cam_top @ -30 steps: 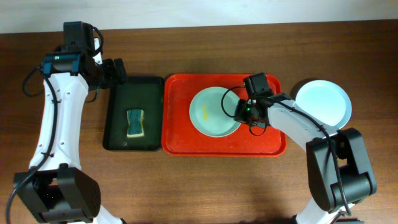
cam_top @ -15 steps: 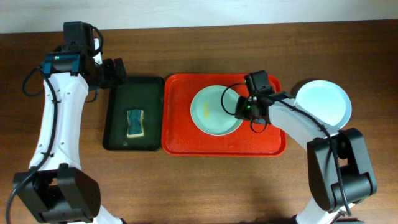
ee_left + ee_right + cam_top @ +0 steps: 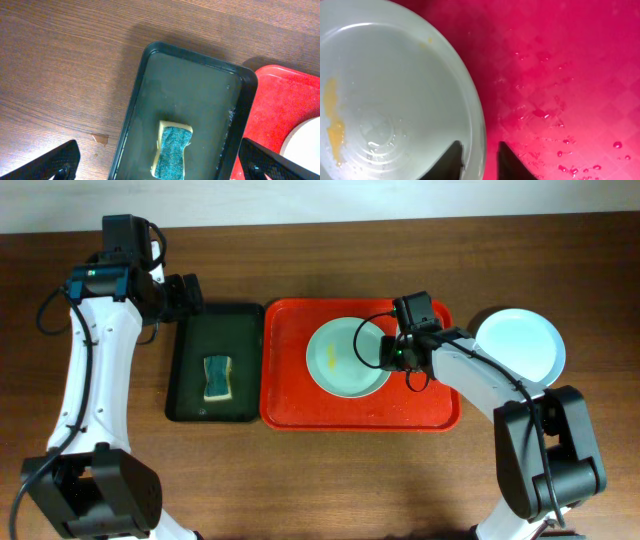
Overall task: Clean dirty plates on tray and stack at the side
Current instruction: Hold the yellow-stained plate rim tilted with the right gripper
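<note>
Wood table [image 3: 300, 480]. Your right claw [image 3: 481, 156] straddles the plate [image 3: 385, 100] rim on the tray [image 3: 560, 75], presumably to lift it; clenched or not, can't tell; left claw [image 3: 160, 160] released, left of tray.

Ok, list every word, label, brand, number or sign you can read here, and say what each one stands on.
None: no view shows any readable text.
The red tray, the mint plate, the pale blue plate, the dark tray and the sponge are all plain.
The left arm and the right arm show no marking that can be made out at this size.
</note>
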`<state>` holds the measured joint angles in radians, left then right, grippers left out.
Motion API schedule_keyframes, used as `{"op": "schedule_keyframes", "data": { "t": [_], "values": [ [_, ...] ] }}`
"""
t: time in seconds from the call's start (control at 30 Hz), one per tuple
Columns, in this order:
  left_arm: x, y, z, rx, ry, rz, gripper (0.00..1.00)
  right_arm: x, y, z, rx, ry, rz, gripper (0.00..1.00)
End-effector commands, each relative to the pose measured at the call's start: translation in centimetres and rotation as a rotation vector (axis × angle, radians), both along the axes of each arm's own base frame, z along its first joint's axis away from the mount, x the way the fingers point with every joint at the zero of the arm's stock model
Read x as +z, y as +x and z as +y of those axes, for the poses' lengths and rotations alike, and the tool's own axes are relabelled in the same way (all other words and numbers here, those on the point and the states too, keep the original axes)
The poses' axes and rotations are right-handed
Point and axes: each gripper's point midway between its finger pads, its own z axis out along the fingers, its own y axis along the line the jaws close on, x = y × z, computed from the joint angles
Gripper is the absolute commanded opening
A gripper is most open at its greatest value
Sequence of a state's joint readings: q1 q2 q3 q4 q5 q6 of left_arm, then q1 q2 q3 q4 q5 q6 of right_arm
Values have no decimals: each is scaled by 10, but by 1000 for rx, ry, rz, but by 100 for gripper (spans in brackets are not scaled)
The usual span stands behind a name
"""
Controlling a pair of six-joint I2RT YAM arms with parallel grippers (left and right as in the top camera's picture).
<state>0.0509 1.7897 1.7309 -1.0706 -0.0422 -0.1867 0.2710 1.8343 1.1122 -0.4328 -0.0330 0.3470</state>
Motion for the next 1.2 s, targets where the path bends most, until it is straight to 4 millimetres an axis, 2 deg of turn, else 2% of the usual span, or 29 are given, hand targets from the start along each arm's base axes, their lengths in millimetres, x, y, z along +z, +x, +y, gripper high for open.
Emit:
{"op": "schedule_keyframes", "data": {
  "t": [0.0, 0.3, 0.33, 0.4, 0.73, 0.83, 1.03, 1.17],
  "values": [
    [6, 1, 0, 6, 5, -16, 99, -6, -2, -6, -6, -28, 8, 17],
    [6, 1, 0, 6, 5, -16, 99, -17, -6, -7, -7, -35, 35, 17],
    [6, 1, 0, 6, 5, -16, 99, -19, -6, -7, -13, -34, 42, 16],
    [6, 1, 0, 6, 5, -16, 100, -20, -6, -7, -13, -34, 44, 7],
    [6, 1, 0, 6, 5, -16, 99, -20, -6, -7, -22, -28, 42, 4],
    [6, 1, 0, 6, 5, -16, 100, -20, -8, -2, -53, 18, 61, 4],
    [6, 1, 0, 6, 5, -16, 99, -18, -22, 26, -63, 199, 149, 4],
    [6, 1, 0, 6, 5, -16, 99, -18, -29, 20, -78, 195, 184, 4]
  ]
}}
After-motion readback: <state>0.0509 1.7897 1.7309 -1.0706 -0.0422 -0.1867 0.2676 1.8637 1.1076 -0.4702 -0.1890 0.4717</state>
